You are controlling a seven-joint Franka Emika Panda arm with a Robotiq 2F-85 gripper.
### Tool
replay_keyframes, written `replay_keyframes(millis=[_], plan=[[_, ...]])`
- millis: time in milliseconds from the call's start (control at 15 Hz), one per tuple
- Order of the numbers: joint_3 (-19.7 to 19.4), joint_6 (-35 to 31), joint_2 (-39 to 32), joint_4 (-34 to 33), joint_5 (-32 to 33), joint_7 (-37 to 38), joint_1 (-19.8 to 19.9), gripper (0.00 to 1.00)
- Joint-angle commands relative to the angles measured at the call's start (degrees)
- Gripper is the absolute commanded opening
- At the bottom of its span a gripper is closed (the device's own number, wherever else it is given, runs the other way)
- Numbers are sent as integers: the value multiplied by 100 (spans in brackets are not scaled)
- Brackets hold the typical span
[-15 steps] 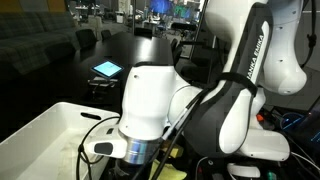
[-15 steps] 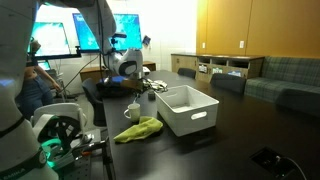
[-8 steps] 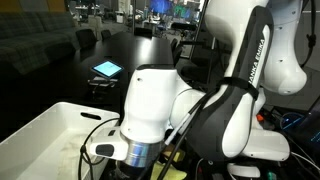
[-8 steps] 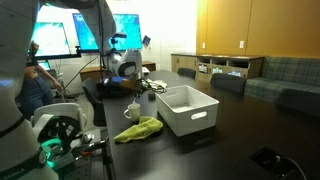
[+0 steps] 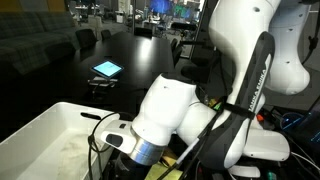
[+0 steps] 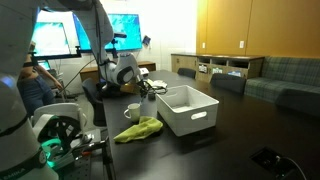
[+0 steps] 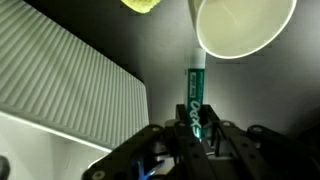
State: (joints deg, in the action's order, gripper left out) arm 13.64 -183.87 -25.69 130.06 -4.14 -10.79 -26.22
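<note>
Half done by my reckoning: the marker [image 7: 195, 95] is up off the table [image 7: 255, 100] and clamped in the gripper [image 7: 197, 130], so the pick-up part looks sorted. What's left is setting it down, since it isn't resting in or on anything, neither the mug [image 7: 245, 25] nor the bin [image 7: 60, 95]. The two fingers [image 7: 172, 140] are pinching the marker from either side at its near end, closed in tight on the barrel. The rest of the green body pokes straight out past the fingertips, so most of its length is free. In the wrist view the far tip ends right at the mug's rim, on the side facing the bin. I can't tell whether it's touching the rim or just hanging above it. A corner of the yellow-green cloth [image 7: 143, 4] shows past the mug, and the bin's ribbed wall runs alongside the marker, apart from it. In an exterior view the gripper [image 6: 148, 92] hangs just above the mug [image 6: 133, 112], between the mug and the bin [image 6: 188, 108]. The cloth [image 6: 140, 128] lies beside both, towards the table's edge. The marker is too small to pick out there, and from the opposite side the whole grip is out of frame, though much of the bin shows
</note>
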Motion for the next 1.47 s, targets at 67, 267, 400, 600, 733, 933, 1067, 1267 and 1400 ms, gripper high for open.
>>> replay_keyframes(millis=[67,267,400,600,733,933,1067,1267,1400], plan=[[-2016,-109,285,337,112,239,-1940,13],[-3073,76,287,430,95,239,-3068,13],[-3347,207,349,466,51,239,-3443,13],[-3282,462,540,490,15,215,-3556,13],[-3049,760,752,464,-32,135,-3379,13],[-2222,1189,1070,400,426,401,-2496,13],[-1549,1425,1126,288,373,361,-1853,13],[-737,1599,873,-29,289,385,-1046,13],[-414,1634,693,-209,364,484,-689,13]])
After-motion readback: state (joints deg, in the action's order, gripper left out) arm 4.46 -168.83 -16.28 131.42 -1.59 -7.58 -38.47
